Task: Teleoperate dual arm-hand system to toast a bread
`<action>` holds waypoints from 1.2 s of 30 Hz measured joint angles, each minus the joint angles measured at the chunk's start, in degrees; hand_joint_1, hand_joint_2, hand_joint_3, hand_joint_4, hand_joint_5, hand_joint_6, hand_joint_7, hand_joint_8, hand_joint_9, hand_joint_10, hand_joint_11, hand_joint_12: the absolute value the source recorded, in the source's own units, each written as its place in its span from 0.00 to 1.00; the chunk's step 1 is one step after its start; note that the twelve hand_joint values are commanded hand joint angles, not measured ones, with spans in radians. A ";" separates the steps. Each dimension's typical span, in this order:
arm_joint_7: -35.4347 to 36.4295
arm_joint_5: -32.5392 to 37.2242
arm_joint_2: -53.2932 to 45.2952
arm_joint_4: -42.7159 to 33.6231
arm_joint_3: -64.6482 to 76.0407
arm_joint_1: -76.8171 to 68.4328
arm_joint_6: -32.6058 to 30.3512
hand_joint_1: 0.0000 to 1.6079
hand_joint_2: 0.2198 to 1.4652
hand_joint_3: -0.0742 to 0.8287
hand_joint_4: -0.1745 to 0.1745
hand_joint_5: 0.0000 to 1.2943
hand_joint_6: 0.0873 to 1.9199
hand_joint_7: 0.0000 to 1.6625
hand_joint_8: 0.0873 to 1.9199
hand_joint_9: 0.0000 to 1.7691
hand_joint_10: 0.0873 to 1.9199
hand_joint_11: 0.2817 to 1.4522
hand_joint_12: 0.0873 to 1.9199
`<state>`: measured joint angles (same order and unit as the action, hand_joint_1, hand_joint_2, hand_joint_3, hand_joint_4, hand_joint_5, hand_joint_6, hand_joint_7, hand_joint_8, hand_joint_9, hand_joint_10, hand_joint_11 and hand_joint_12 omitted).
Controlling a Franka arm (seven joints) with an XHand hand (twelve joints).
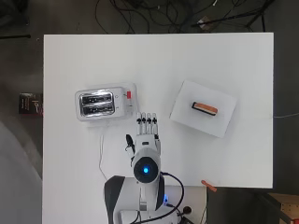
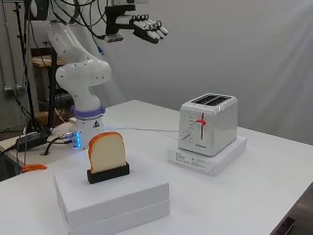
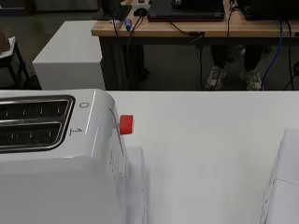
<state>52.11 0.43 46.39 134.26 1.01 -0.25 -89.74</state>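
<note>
A white toaster (image 1: 102, 103) (image 2: 209, 122) (image 3: 56, 154) with two empty slots and a red lever (image 1: 129, 95) (image 2: 201, 121) (image 3: 126, 124) stands on a flat white box at the table's left. A slice of bread (image 1: 205, 108) (image 2: 106, 152) stands upright in a black holder on a white box (image 1: 219, 120) (image 2: 122, 193) at the right. The hand (image 1: 147, 130) (image 2: 146, 28) hovers high above the table between the two, fingers straight and open, holding nothing. The lever is at the top of its slot.
The toaster's white cord (image 1: 101, 156) runs along the table toward the arm's base. A small orange object (image 1: 209, 185) (image 2: 33, 167) lies near the table's front edge beside the base. The wrist view shows desks and cables in the room beyond the table.
</note>
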 joint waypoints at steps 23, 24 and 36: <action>3.95 0.46 -37.57 -19.98 16.97 3.52 4.32 0.17 0.81 0.08 0.39 0.19 0.00 0.21 0.00 0.28 0.00 0.17 0.00; 5.51 1.26 -42.23 -21.99 17.28 4.15 3.97 0.16 0.79 0.07 0.39 0.19 0.00 0.22 0.00 0.28 0.00 0.17 0.00; 7.13 -6.18 -54.39 -29.16 19.08 6.52 5.02 0.21 0.61 0.06 0.48 0.22 0.00 0.24 0.00 0.29 0.00 0.17 0.00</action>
<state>59.24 -5.75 -8.00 105.11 20.09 6.27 -84.72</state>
